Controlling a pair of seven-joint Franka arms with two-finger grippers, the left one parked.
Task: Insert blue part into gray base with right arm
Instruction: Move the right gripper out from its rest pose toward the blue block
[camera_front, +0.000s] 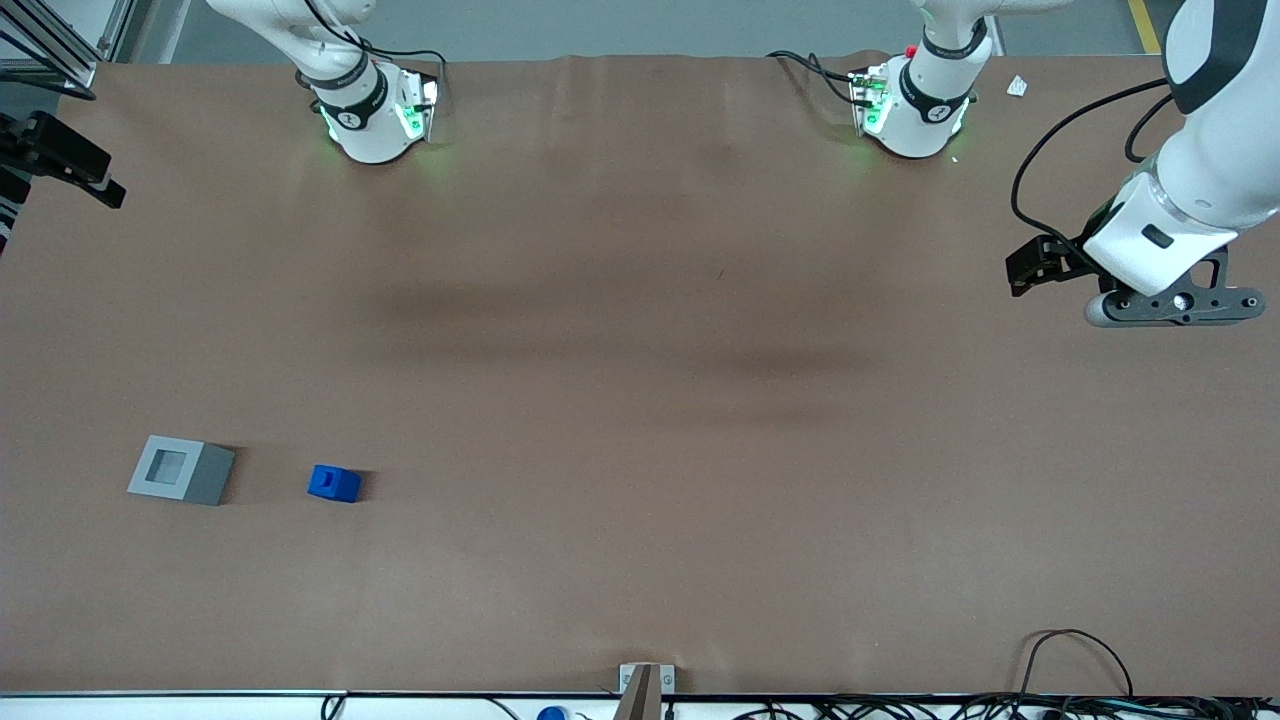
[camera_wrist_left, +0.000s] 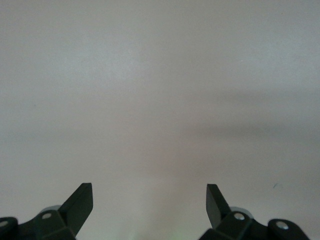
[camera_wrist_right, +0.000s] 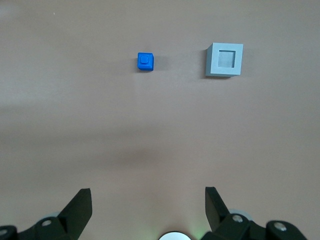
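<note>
Blue part (camera_wrist_right: 145, 62) and gray base (camera_wrist_right: 224, 59) on table, apart, well ahead of gripper (camera_wrist_right: 148, 206). Fingers spread, nothing held. Risks: off-centre pinch tilts part; misaligned insertion jams at recess.

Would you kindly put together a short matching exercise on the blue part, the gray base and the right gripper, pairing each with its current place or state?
Things:
1. blue part
2. gray base
3. right gripper

States:
A. open, holding nothing, high above the table
B. on the table, square recess in its top empty
C. on the table beside the base, apart from it

Pairs: 1-C, 2-B, 3-A
</note>
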